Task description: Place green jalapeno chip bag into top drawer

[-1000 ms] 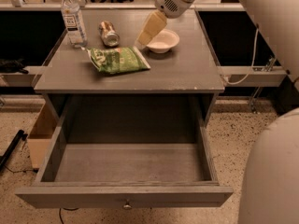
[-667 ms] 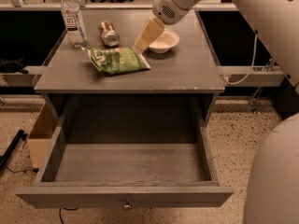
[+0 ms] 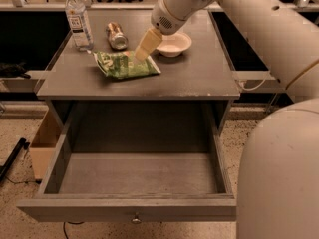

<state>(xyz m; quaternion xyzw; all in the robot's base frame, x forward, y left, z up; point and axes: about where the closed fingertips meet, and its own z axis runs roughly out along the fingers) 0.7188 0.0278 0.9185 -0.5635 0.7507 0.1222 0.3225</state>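
Okay, your snapshot:
Bottle: clear water bottle (image 3: 79, 19) stands upright at the back-left corner of the grey tabletop (image 3: 199, 76), well apart from the gripper.
Can: metallic can (image 3: 116, 35) lies on its side just behind the bag, between the bottle and the bowl.
Bowl: white bowl (image 3: 174, 45) sits at the back of the tabletop, right of centre and just right of the gripper. The wrist housing hides part of its back rim from you.
Floor: brown box (image 3: 46, 143) sits against the cabinet's left side, with a dark bar (image 3: 12, 158) lying further left.
Blocking your view: pale rounded robot body (image 3: 279, 178) fills the right foreground and covers the drawer's right front corner.
Drawer: top drawer (image 3: 50, 171) stands open below the tabletop. You can see its grey floor and the small round knob (image 3: 135, 218) at the centre of the front panel.
Bag: green jalapeno chip bag (image 3: 122, 66) lies flat on the tabletop, left of centre and near the front edge, with its long axis running left to right. It is not in the drawer.
Gripper: gripper (image 3: 138, 55) sits at the bag's back-right edge. You can't tell whether it is touching or above the bag.
Jaws: you can't tell whether they are released or clenched.
Arm: enters from the upper right and slants down-left. The round wrist sits over the bowl's back rim, and the gripper tilts down and left toward the bag.
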